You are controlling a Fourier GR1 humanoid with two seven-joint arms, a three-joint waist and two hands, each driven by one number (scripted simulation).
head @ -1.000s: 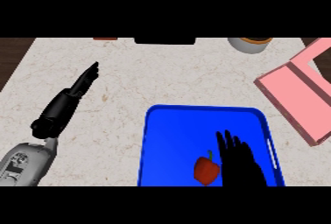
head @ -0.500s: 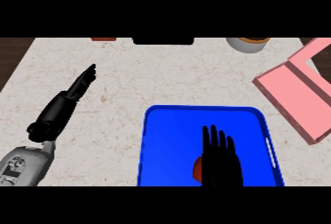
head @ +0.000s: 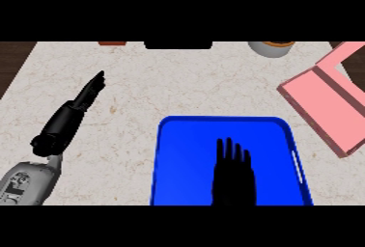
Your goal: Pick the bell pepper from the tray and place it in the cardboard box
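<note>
Pale speckled stone counter top w/ faint brown veins fills most of the view. Dark wood shows past its left edge & at the top right corner. Light even, no hard shadows.

Bare counter between blue tray and pink box.

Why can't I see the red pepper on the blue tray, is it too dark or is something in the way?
In the head view the light is even, with no glare on the tray; the right hand, black and flat with straight fingers, lies over the tray's middle and shows only as a dark shape, so no pepper shows; the left hand stands out clearly on the pale counter.
</note>
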